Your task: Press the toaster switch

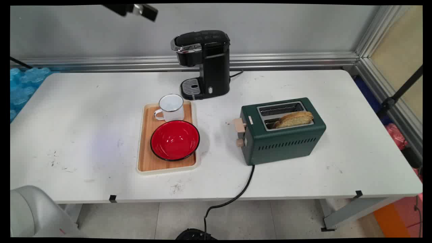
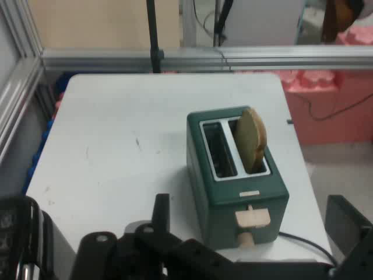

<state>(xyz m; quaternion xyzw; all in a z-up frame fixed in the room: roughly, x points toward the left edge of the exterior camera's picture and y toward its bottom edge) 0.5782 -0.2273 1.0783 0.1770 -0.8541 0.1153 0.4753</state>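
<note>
My gripper (image 1: pixel 140 10) hangs high at the top edge of the main view, above the table's far left part and touching nothing. In the hand view its two black fingers (image 2: pixel 161 211) stand wide apart, so the gripper (image 2: pixel 253 224) is open and holds nothing. Beyond the fingers stands a dark green toaster (image 2: pixel 236 175), with a slice of bread (image 2: pixel 252 139) upright in one slot and the other slot bare. In the main view the toaster (image 1: pixel 287 138) is right of the table's middle. The bread (image 1: pixel 294 118) leans in its near slot, and a beige lever (image 1: pixel 239 125) sits on its left end.
A black coffee machine (image 1: pixel 206 62) stands at the back centre. In front of it a wooden tray (image 1: pixel 145 158) carries a white mug (image 1: pixel 170 107) and a red bowl (image 1: pixel 174 140). The toaster's black cord (image 1: pixel 236 195) runs off the table's front edge. A black stand pole (image 2: pixel 152 32) rises beyond the table.
</note>
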